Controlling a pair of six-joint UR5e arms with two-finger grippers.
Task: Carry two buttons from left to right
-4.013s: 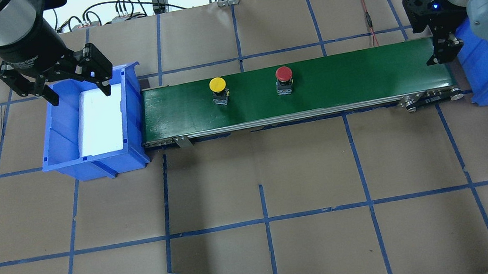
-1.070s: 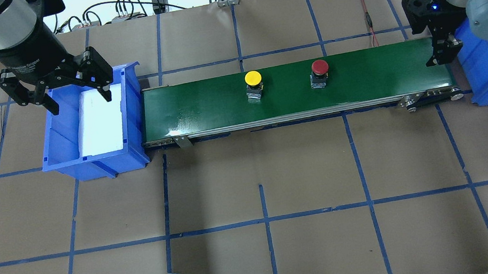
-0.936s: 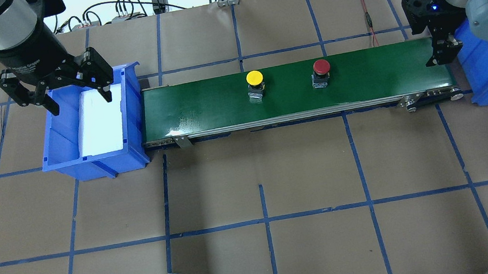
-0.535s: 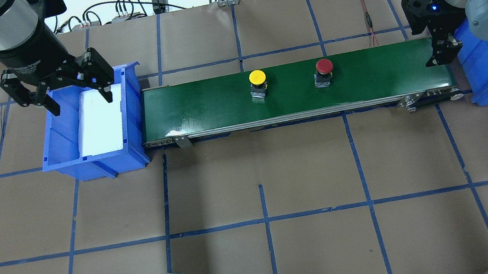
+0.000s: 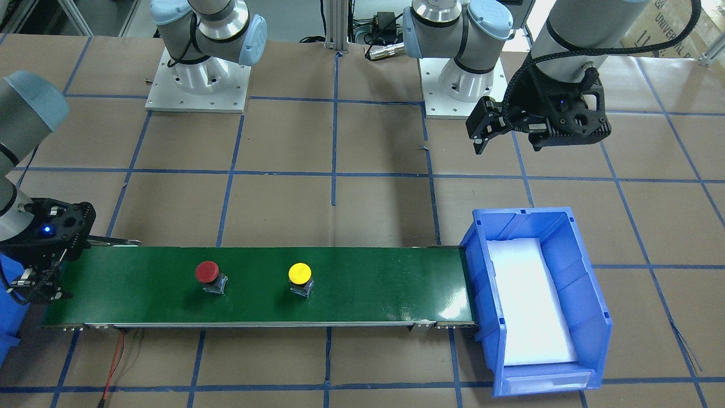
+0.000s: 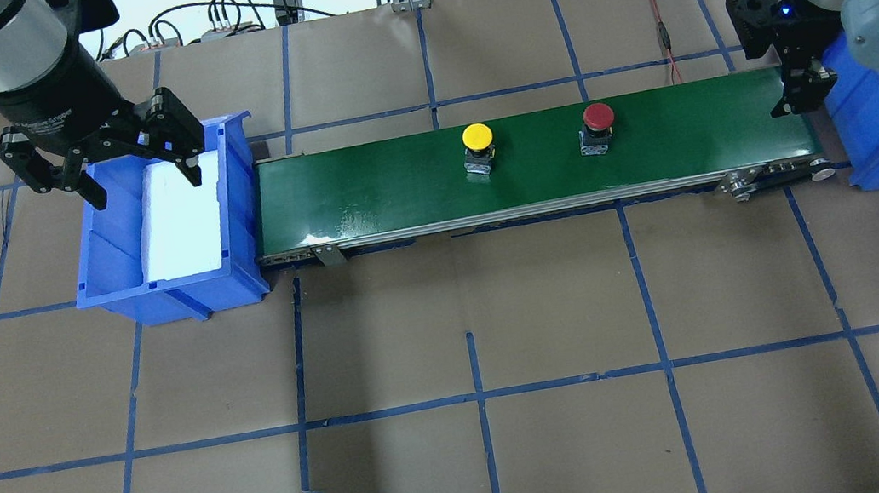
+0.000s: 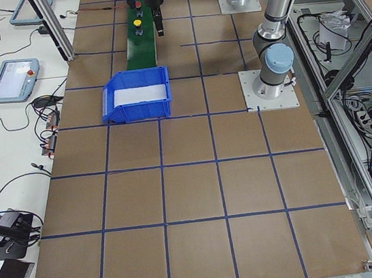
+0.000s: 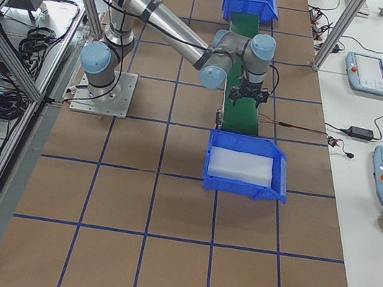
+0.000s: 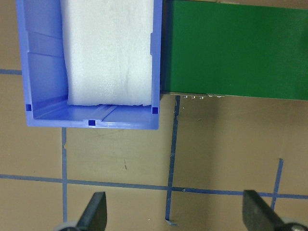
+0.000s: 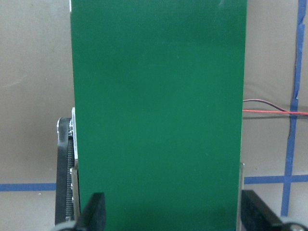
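Note:
The yellow button and the red button stand upright on the green conveyor belt, the red one further right. In the front-facing view the red button is left of the yellow button. My left gripper is open and empty above the left blue bin; its wrist view shows the bin and the belt's left end. My right gripper is open and empty over the belt's right end; its wrist view shows only bare belt.
A second blue bin with white foam stands just past the belt's right end. A red wire lies behind the belt. Brown paper with blue tape lines covers the table.
Both buttons have ridden the belt to the right, keeping their spacing. Both arms have stayed almost still, grippers open.

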